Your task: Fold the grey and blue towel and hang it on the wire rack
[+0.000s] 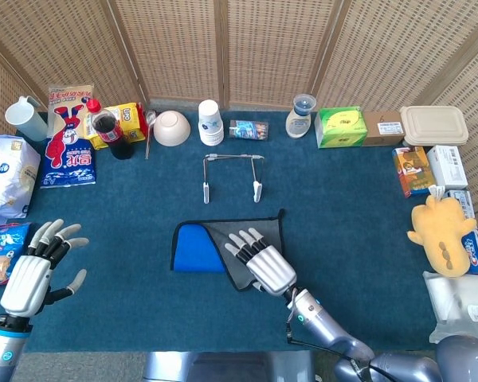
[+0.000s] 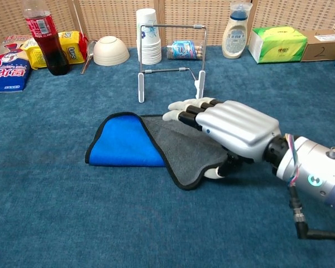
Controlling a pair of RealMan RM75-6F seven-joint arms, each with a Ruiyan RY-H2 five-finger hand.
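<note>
The grey and blue towel (image 1: pixel 211 239) (image 2: pixel 128 142) lies mid-table, its grey flap folded over the blue side. My right hand (image 1: pixel 263 263) (image 2: pixel 229 131) lies palm down on the grey flap with its fingers stretched out. Its thumb is tucked under the flap's front edge, but it does not pinch the cloth. The wire rack (image 1: pixel 233 157) (image 2: pixel 173 25) stands upright just behind the towel with nothing on it. My left hand (image 1: pixel 32 267) hovers at the table's far left with its fingers spread, holding nothing. The chest view does not show it.
Along the back stand a cola bottle (image 1: pixel 110 127), a bowl (image 1: pixel 171 127), stacked paper cups (image 1: pixel 210 121), a soap bottle (image 1: pixel 300 114) and a tissue box (image 1: pixel 340 126). Snack bags (image 1: pixel 70 139) line the left edge. Boxes and a plush duck (image 1: pixel 442 231) sit at the right.
</note>
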